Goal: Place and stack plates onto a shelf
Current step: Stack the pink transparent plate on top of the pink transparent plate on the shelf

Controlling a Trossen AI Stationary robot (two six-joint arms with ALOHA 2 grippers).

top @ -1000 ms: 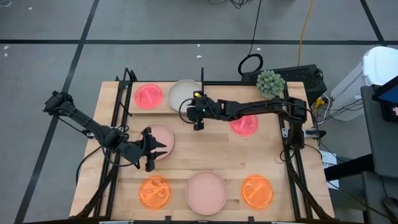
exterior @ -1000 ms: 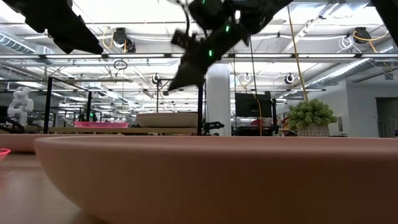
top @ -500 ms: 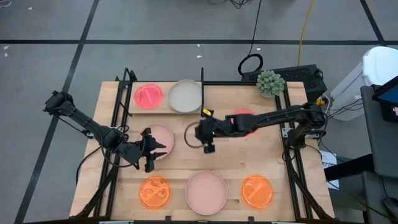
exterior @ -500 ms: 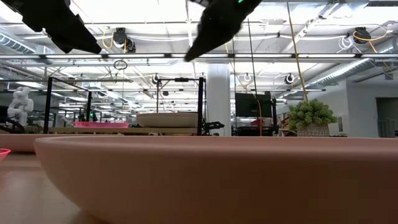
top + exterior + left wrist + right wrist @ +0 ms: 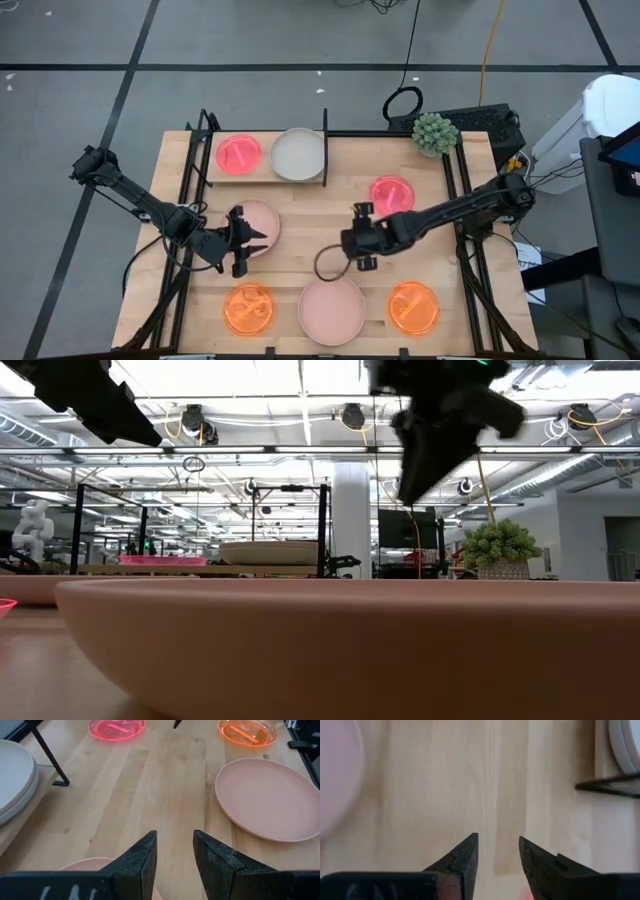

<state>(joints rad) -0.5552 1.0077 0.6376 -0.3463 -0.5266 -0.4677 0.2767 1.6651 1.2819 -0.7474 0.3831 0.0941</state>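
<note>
Three plates (image 5: 298, 155) on shelf (image 5: 213, 173), no readable writing

Under me the tabletop (image 5: 300, 240) is pale, smooth, finely grained wood. My fingers (image 5: 460, 865) are matt black plastic. The big pale-pink plate (image 5: 332, 310) looks matt, the orange plates (image 5: 413, 307) glossy and translucent, and the shelf (image 5: 262, 174) is light wood in thin black metal.

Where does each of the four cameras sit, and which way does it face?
High: overhead, facing down; both arms, shelf.
Low: tabletop height, behind the big pink plate; arms overhead.
Left wrist: past left gripper, facing that plate.
Right wrist: right gripper over bare wood.
Shared: big pink plate, high and low.
</note>
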